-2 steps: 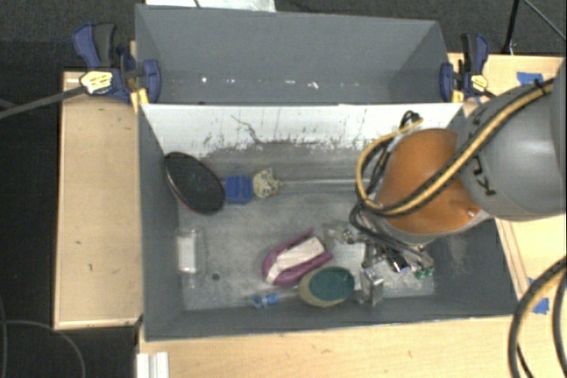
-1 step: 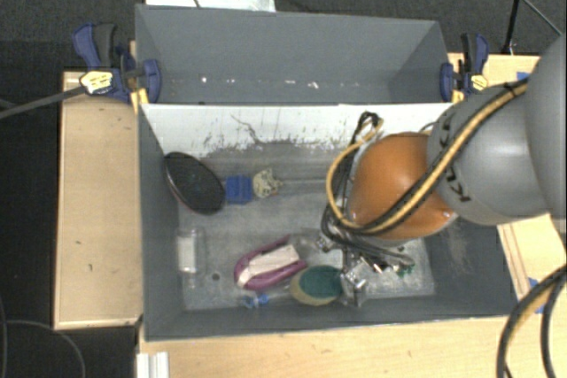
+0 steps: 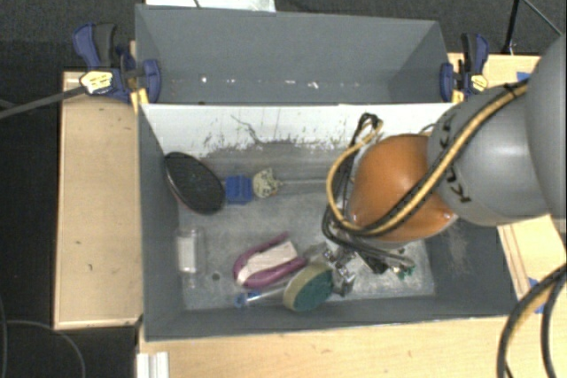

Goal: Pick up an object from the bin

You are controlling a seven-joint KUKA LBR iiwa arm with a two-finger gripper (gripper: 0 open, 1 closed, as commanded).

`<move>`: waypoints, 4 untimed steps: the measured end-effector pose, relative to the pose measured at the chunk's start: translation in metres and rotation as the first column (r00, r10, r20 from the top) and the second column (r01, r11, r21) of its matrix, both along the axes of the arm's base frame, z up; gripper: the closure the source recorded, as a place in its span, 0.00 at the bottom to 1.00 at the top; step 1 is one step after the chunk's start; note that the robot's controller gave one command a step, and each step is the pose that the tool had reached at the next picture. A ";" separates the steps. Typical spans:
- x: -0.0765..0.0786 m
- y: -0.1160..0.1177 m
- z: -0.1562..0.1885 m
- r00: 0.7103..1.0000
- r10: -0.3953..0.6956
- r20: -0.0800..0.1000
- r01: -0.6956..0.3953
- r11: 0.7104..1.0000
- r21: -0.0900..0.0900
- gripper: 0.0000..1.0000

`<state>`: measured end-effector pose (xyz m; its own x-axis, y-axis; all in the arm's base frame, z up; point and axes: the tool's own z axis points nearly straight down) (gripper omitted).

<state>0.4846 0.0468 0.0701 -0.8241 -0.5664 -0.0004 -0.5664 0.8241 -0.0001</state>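
gripper (image 3: 341,276) low by green round disc (image 3: 306,291), at disc's right edge; touching or just beside, and how wide open, cannot tell. pink-purple object (image 3: 266,261) just left of disc. bin (image 3: 266,320) front wall near disc. bare floor behind disc.

I count one black oval brush (image 3: 193,182) at ten o'clock, one clear vial (image 3: 186,250), one purple-white piece (image 3: 266,262), one green disc (image 3: 307,290) at six.

Gripper (image 3: 342,273) just right of disc (image 3: 306,292), near bin (image 3: 266,323) front wall
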 end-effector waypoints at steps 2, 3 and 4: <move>0.031 -0.007 0.086 0.971 -0.241 -0.001 0.241 0.971 0.001 1.00; 0.045 -0.006 0.098 0.935 -0.354 0.005 0.354 0.935 0.004 1.00; 0.077 -0.016 0.096 0.970 -0.244 0.006 0.244 0.970 0.002 1.00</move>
